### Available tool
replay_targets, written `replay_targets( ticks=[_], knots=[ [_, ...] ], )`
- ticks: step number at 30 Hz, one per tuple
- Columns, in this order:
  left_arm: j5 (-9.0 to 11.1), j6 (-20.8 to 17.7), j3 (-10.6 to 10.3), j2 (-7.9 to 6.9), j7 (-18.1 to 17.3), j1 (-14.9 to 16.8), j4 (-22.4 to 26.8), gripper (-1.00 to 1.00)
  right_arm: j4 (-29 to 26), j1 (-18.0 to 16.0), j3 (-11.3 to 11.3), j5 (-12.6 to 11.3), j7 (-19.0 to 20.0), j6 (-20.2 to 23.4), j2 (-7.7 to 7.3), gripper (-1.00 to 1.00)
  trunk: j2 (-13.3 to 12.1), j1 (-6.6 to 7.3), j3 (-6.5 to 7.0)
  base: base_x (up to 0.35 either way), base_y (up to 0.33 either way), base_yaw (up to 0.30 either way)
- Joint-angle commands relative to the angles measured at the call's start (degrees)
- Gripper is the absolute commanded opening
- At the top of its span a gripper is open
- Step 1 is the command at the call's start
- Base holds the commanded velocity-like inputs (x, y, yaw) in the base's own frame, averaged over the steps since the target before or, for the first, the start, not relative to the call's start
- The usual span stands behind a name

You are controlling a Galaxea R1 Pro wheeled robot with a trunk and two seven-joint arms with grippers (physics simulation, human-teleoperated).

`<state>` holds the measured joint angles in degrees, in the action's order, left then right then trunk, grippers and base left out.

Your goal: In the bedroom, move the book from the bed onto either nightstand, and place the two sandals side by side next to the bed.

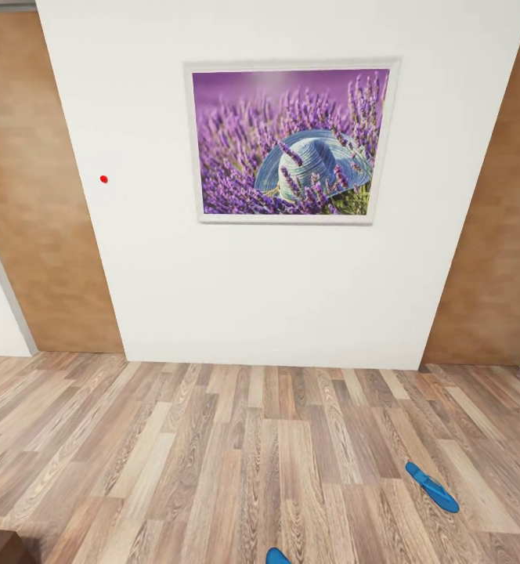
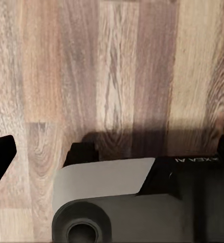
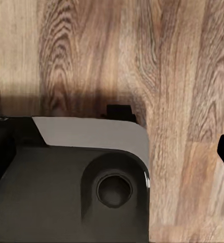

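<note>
The one piece of lettering stands in the left wrist view, on the dark housing of the robot's body, toward four o'clock from the middle of that picture. It is small, pale on black, and appears upside down; the letters look like part of "GALAXEA AI", though only the "AI" end and a few letters beside it come out clearly, and the rest runs off blurred toward the edge. The framed lavender picture on the white wall carries no legible writing.
</note>
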<state>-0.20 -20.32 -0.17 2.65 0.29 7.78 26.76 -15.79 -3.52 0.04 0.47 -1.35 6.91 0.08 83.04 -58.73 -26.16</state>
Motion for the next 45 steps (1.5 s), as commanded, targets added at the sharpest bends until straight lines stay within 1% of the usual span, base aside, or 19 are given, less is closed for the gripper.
replay_targets(
  ticks=[1, 3, 4, 5, 6, 8, 11, 12, 13, 17, 20, 21, 22, 24, 26, 33, 39, 45],
  knots=[
    [0.1, -3.3, 0.0, 0.03, 0.1, 4.2, 1.0, 1.0, -2.7, -2.3, 0.0, 0.1, -0.8, 4.3, -0.01, 1.0, 0.0, 0.0, -0.08, 0.0, 0.0, 0.0],
    [0.2, -4.5, 0.0, -0.1, 0.0, 7.1, 1.4, 1.0, -3.8, -4.2, 0.0, 0.2, -1.2, 6.0, -0.03, 1.0, 0.0, 0.0, -0.08, 0.0, 0.0, 0.0],
    [0.4, -5.6, 0.1, -0.32, 0.0, 10.2, 1.8, 1.0, -4.6, -6.6, 0.0, 0.1, -1.6, 7.2, -0.07, 1.0, 0.0, 0.0, -0.08, 0.0, 0.0, 0.0],
    [0.4, -6.3, 0.2, -0.44, 0.0, 11.8, 1.9, 1.0, -4.8, -8.0, 0.0, 0.1, -1.8, 7.6, -0.09, 1.0, 0.0, 0.0, -0.08, 0.0, 0.0, 0.0],
    [0.5, -8.0, 0.4, -0.63, 0.0, 14.6, 2.1, 1.0, -5.1, -10.7, 0.0, 0.2, -2.2, 8.2, -0.12, 1.0, 0.0, 0.0, -0.08, 0.0, 0.0, 0.0],
    [0.5, -9.9, 0.7, -0.74, 0.0, 16.9, 2.3, 1.0, -5.4, -13.1, 0.0, 0.2, -2.4, 8.6, -0.15, 1.0, 0.0, 0.0, -0.08, 0.0, 0.0, 0.0],
    [0.5, -11.8, 1.1, -0.74, 0.0, 19.1, 2.9, 1.0, -5.6, -15.8, 0.0, 0.2, -2.5, 8.8, -0.23, 1.0, 0.0, 0.0, -0.08, 0.0, 0.0, 0.0],
    [0.6, -12.6, 1.4, -0.73, 0.0, 20.0, 3.9, 1.0, -5.7, -16.9, 0.0, 0.0, -2.6, 8.7, -0.27, 1.0, 0.0, 0.0, -0.08, 0.0, 0.0, 0.0],
    [0.7, -13.4, 2.6, -0.58, 0.1, 20.9, 5.6, 1.0, -5.8, -18.1, 0.0, -0.4, -2.4, 7.9, -0.31, 1.0, 0.0, 0.0, -0.08, 0.0, 0.0, 0.0],
    [1.1, -13.8, 4.2, 0.02, 0.0, 21.3, 6.7, 1.0, -6.7, -18.8, -0.1, -0.6, -2.2, 6.4, -0.27, 1.0, 0.0, 0.0, -0.07, 0.0, 0.069, -0.039],
    [1.6, -13.4, 4.4, 0.14, 0.1, 21.4, 6.2, 1.0, -6.9, -18.8, -0.2, -0.7, -2.1, 6.1, -0.3, 1.0, 0.0, 0.0, -0.12, -0.007, 0.236, -0.129],
    [1.9, -13.1, 4.4, 0.18, 0.1, 21.3, 6.1, 1.0, -6.9, -18.9, -0.3, -0.7, -2.0, 6.0, -0.32, 1.0, 0.0, 0.0, -0.14, -0.041, 0.259, -0.167],
    [3.0, -11.8, 4.4, 0.23, 0.1, 21.3, 5.7, 1.0, -6.9, -18.9, -0.4, -0.7, -1.9, 5.7, -0.35, 1.0, 0.0, 0.0, -0.14, -0.071, 0.274, -0.231],
    [3.4, -11.3, 4.4, 0.24, 0.1, 21.3, 5.1, 1.0, -7.0, -18.9, -0.4, -0.7, -1.9, 5.6, -0.36, 1.0, 0.0, 0.0, -0.15, -0.075, 0.276, -0.246],
    [3.8, -9.7, 4.3, 0.24, 0.1, 21.3, 3.2, 1.0, -7.0, -18.9, -0.4, -0.7, -1.9, 5.5, -0.35, 1.0, 0.0, 0.0, -0.14, -0.058, 0.279, -0.268],
    [4.0, -8.2, 4.3, 0.2, 0.1, 21.3, 2.0, 1.0, -7.0, -18.9, -0.3, -0.7, -1.9, 5.5, -0.34, 1.0, 0.0, 0.0, -0.04, -0.016, 0.284, -0.276],
    [3.9, -8.0, 4.1, 0.25, 0.1, 21.3, 1.8, 1.0, -7.0, -18.9, -0.3, -0.7, -1.9, 5.5, -0.34, 1.0, 0.0, 0.0, -0.07, -0.001, 0.29, -0.065],
    [3.9, -8.0, 4.1, 0.25, 0.1, 21.3, 1.8, 1.0, -7.0, -18.9, -0.4, -0.7, -2.2, 4.8, -0.34, 1.0, 0.0, 0.0, -0.49, 0.009, 0.29, -0.01]
  ],
)
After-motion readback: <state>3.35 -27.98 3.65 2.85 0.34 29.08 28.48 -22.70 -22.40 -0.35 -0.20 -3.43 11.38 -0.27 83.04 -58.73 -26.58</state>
